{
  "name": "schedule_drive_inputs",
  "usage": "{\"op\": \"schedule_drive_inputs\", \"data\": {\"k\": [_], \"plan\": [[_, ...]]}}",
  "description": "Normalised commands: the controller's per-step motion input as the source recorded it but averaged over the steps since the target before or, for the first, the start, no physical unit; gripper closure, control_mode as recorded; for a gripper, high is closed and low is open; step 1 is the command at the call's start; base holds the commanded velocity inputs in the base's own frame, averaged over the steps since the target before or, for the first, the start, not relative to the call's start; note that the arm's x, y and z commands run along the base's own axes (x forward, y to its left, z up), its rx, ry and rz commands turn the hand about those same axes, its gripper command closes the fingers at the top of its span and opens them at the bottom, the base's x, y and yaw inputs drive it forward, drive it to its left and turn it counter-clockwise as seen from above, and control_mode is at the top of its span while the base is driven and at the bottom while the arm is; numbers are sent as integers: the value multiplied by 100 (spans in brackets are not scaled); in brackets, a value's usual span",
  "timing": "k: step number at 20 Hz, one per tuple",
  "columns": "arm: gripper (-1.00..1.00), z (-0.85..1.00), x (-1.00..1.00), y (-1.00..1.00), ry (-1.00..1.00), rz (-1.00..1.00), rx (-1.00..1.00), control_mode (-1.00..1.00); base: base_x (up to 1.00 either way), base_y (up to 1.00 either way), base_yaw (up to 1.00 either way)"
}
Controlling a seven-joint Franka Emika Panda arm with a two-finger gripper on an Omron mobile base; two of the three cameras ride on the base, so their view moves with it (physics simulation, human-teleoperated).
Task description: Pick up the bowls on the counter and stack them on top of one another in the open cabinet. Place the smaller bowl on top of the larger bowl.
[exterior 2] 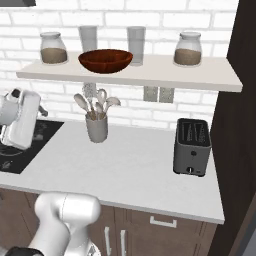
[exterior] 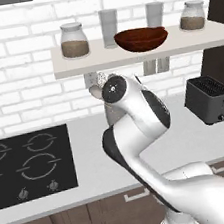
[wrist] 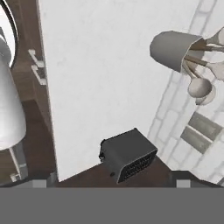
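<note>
Your larger bowl [exterior 2: 105, 60] already sits on the open cabinet [exterior 2: 150, 75], between the jars. I cannot find the smaller bowl on the counter [exterior 2: 130, 170]. Whether the claw is open I cannot tell. Swinging blind could hit the utensil cup [exterior 2: 97, 128] at 1-2 o'clock or the toaster [exterior 2: 191, 146].

Bowl [exterior 2: 105, 60]: glossy reddish-brown, wood look. Shelf [exterior 2: 150, 75]: matt pale beige, smooth. Counter [exterior 2: 130, 175]: matt light grey, smooth; fronts [exterior: 99, 219] dark brown wood grain, w/ pale metal-look handles. Cooktop [exterior: 28, 166]: black, glassy. Toaster [exterior 2: 191, 146]: dark grey, matt. Cup [exterior 2: 97, 128]: grey, matt. 2 jars [exterior: 74, 40] & 2 tumblers [exterior 2: 136, 45]: clear glass. Wall [exterior: 26, 96]: white brick, rough.
</note>
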Motion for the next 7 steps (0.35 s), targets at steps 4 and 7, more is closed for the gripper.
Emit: {"op": "schedule_drive_inputs", "data": {"k": [4, 7], "plan": [[-100, -100, -10, 89, 9, 6, -24, -100, 0, 0, 0], [-100, -7, -2, 9, 10, 0, -2, -100, 0, 0, 0]]}}
